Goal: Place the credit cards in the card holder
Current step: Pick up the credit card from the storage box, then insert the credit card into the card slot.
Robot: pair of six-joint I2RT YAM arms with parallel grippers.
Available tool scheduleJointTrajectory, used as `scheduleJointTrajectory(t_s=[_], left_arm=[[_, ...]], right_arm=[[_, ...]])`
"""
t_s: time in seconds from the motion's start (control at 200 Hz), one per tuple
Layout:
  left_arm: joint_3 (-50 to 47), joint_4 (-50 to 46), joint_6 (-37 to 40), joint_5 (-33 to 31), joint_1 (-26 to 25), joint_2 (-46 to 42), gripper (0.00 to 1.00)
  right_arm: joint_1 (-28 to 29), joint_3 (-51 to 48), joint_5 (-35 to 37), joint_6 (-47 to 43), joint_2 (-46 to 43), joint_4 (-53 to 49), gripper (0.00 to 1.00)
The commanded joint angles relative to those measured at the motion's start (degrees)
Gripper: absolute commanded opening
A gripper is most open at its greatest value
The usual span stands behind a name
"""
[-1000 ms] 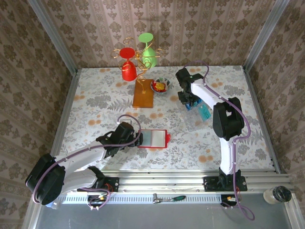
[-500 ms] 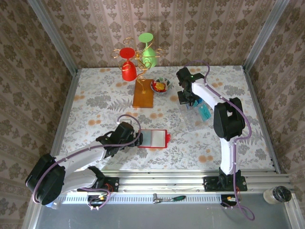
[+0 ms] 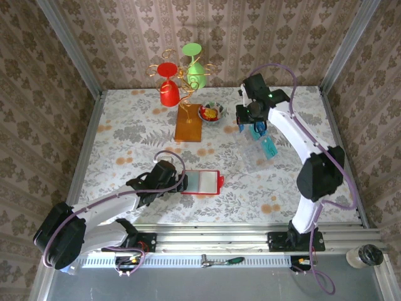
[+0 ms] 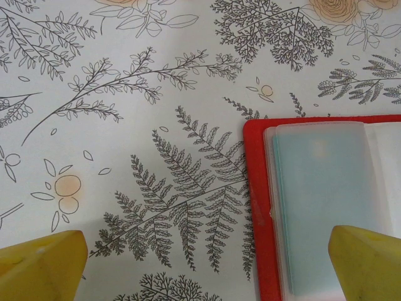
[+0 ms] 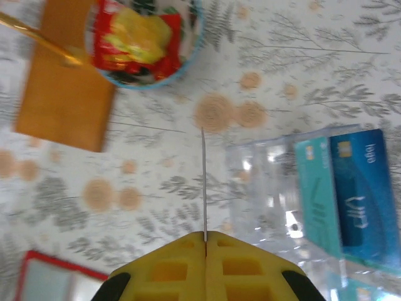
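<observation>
My right claw [image 3: 255, 130] is pinched tight on one blue card [image 5: 203, 182]. From my wrist I see that card edge-on, a thin line rising from between my yellow fingers [image 5: 169, 266]. The claw hangs over the far right of the table, just beside the clear rack [image 5: 269, 188] and well apart from the red wallet [image 3: 202, 182]. At least two more cards [image 5: 348, 194] lie overlapped in that rack, a teal one and a darker blue one.

The red wallet lies open and flat on the table near my bases. My left claw [image 4: 207, 257] stands as wide as it goes and holds nothing. One finger is over bare tablecloth and the other over the wallet, so it straddles the wallet's left edge. Under the wallet's clear sleeve I see a pale teal rectangle [image 4: 313, 207]. I take it for a card already stowed, but I cannot be sure.

I judge the job partly done. Perhaps one card is in. The one in my grip has yet to cross the table and slide into a sleeve, and the rest wait in the rack.
</observation>
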Motion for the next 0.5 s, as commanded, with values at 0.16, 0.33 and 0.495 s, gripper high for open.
scheduleJointTrajectory(t_s=[0.16, 0.33, 0.495], left_arm=[[1.0, -1.3, 0.6, -2.0, -0.3, 0.3, 1.00], [0.7, -1.6, 0.6, -2.1, -0.3, 0.3, 1.00], [0.6, -2.0, 0.8, -2.3, -0.3, 0.1, 1.00]], right_arm=[[8.7, -24.4, -16.6, 15.8, -9.8, 24.1, 0.00], [16.0, -36.9, -16.1, 24.4, -11.8, 36.8, 0.00], [20.2, -41.3, -14.3, 27.8, -11.0, 41.8, 0.00]])
